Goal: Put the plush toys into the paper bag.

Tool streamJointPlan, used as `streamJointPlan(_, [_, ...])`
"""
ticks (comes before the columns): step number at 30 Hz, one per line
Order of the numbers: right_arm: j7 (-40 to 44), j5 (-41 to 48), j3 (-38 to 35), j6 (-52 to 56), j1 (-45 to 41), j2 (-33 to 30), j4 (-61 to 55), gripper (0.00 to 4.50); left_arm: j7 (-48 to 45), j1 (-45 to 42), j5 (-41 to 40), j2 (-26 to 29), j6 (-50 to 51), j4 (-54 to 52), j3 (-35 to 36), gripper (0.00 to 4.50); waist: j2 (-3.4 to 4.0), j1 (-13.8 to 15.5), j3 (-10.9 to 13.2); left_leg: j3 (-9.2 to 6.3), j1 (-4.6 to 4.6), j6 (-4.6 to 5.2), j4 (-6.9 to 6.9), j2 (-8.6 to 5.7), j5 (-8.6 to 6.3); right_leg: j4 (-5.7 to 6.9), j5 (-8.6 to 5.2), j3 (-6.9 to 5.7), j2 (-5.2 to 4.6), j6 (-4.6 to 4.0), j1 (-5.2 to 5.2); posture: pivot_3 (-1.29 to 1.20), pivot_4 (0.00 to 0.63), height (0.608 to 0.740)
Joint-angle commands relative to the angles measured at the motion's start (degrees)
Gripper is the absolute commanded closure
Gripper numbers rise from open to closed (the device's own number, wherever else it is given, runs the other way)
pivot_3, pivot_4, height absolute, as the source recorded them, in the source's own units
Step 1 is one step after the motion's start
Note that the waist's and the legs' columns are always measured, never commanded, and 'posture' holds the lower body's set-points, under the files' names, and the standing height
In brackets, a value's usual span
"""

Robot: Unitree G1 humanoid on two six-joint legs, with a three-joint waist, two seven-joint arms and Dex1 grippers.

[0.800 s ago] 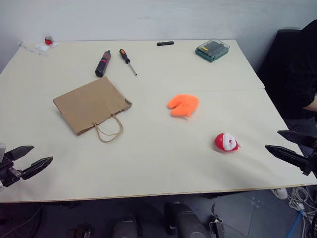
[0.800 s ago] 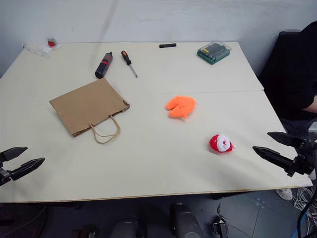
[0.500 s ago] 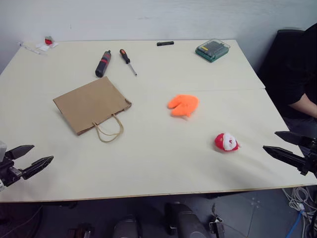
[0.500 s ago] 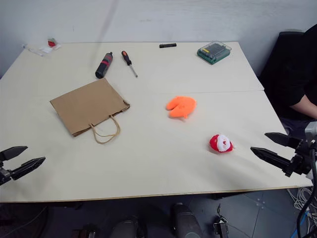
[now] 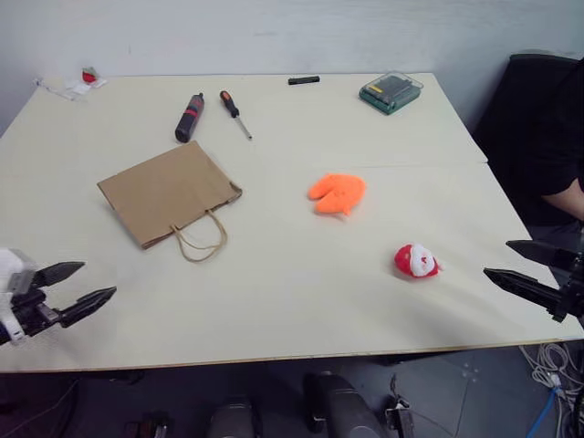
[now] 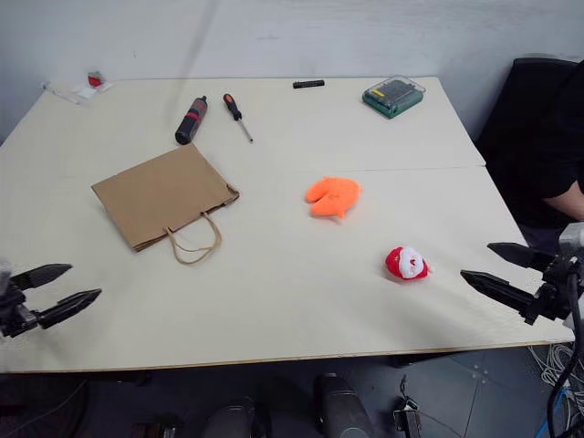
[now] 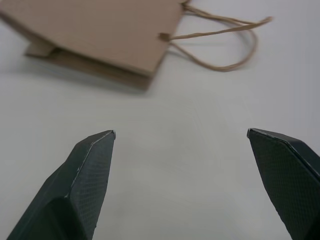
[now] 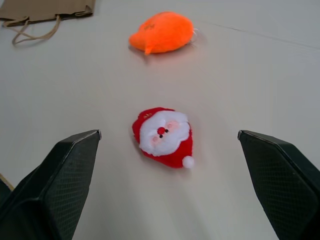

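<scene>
1. Two grippers hang over the near edge of the table (image 5: 274,310), both spread wide and holding nothing.
2. Left gripper (image 5: 80,289) sits at the near left corner, fingers aimed inward toward the paper bag (image 5: 167,192), well short of it.
3. Right gripper (image 6: 497,271) sits at the near right edge, pointing at the Santa toy (image 6: 406,264), near but not touching.
4. Paper bag lies flat, handles toward the near edge.
5. Orange toy (image 5: 338,193) lies mid-table, between bag and Santa.

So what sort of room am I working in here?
Likely a workshop or lab bench: a plain table with screwdrivers, a bit case, and loose cables on the floor.
</scene>
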Motion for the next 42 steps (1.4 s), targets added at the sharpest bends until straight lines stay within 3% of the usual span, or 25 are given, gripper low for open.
streamJointPlan(1, [-1.4, 6.2, 0.0, 4.0, -2.0, -2.2, -8.4, 0.00, -2.4, -3.4, 0.7, 4.0, -1.9, -4.1, -3.0, 0.07, 0.00, 0.1, 0.0, 0.00, 0.02, -0.01, 0.01, 0.00, 0.01, 0.05, 0.00, 0.01, 0.00, 0.00, 0.00, 0.00, 0.150, 0.740])
streamJointPlan(6, [-5.4, 13.4, 6.1, 7.9, -6.7, -2.9, -19.2, 0.00, -2.5, -14.2, 7.0, 7.2, -7.3, -2.5, -15.1, 0.07, 0.03, 0.1, 0.0, -0.03, 0.04, -0.08, 0.00, -0.01, 0.05, 0.12, -0.01, 0.00, 0.02, -0.02, 0.00, 0.00, 0.150, 0.740])
streamJointPlan(8, [-6.8, 15.1, 11.1, 8.1, -9.2, -2.5, -23.4, 0.00, -3.7, -20.3, 12.4, 6.6, -13.4, 0.0, -23.3, 0.07, 0.04, 0.2, 0.0, -0.02, 0.05, -0.08, 0.01, -0.02, 0.06, 0.13, -0.01, 0.00, 0.02, -0.02, -0.01, 0.00, 0.150, 0.740])
streamJointPlan(12, [-10.2, 17.3, 17.2, 7.8, -13.5, -1.0, -26.5, 0.00, -2.4, -30.1, 18.9, 4.2, -18.3, 5.4, -32.2, 0.07, 0.04, 0.2, 0.0, 0.00, -0.04, -0.06, 0.05, -0.03, 0.07, 0.13, -0.01, -0.01, 0.05, -0.02, -0.07, 0.00, 0.150, 0.740])
streamJointPlan(19, [-16.1, 13.5, 26.2, 5.3, -17.6, 3.3, -27.0, 0.00, -1.9, -38.8, 24.4, 0.9, -23.7, 14.0, -38.7, 0.07, 0.00, 0.1, 0.0, 0.12, -0.07, -0.04, 0.19, 0.00, 0.08, 0.23, -0.02, 0.07, 0.09, -0.01, -0.17, 0.00, 0.150, 0.740])
streamJointPlan(22, [-17.5, 11.9, 28.2, 4.7, -18.3, 4.3, -27.2, 0.00, -2.7, -41.0, 25.0, 0.0, -25.1, 17.5, -39.6, 0.66, 0.01, 0.1, 0.0, 0.12, -0.12, -0.03, 0.39, 0.02, 0.08, 0.33, -0.02, 0.05, 0.09, -0.01, -0.18, 0.00, 0.150, 0.740])
streamJointPlan(33, [-18.2, 10.9, 28.1, 4.1, -16.4, 3.0, -27.4, 0.00, -5.8, -42.0, 24.5, -2.5, -25.7, 20.2, -41.7, 4.36, 0.00, 0.6, 0.0, 0.01, -0.29, 0.05, 0.85, 0.06, 0.04, 0.54, -0.02, -0.02, 0.05, 0.00, -0.21, 0.00, 0.150, 0.740])
streamJointPlan(36, [-18.0, 9.2, 28.7, 3.7, -16.0, 2.9, -26.7, 0.00, -7.3, -44.4, 21.5, -4.4, -21.5, 19.6, -40.8, 4.44, 0.00, 1.1, 0.0, -0.03, -0.34, 0.07, 0.94, 0.06, 0.02, 0.57, -0.01, -0.05, 0.06, 0.01, -0.21, 0.00, 0.150, 0.740])
streamJointPlan(40, [-20.7, 6.9, 30.7, 3.3, -16.3, 5.6, -25.8, 0.00, -12.7, -49.2, 7.5, -6.3, -2.6, 12.7, -37.3, 4.44, -0.02, 1.5, 0.0, -0.09, -0.40, 0.08, 1.03, 0.04, 0.02, 0.59, 0.00, -0.10, 0.06, 0.03, -0.22, 0.00, 0.150, 0.740])
streamJointPlan(42, [-22.5, 6.2, 31.9, 3.3, -17.0, 7.4, -25.3, 0.37, -15.0, -50.7, 1.8, -6.0, 4.7, 9.3, -36.4, 4.50, -0.05, 1.4, 0.0, -0.16, -0.47, 0.08, 1.06, 0.05, 0.02, 0.60, 0.00, -0.15, 0.06, 0.03, -0.24, 0.00, 0.150, 0.740])
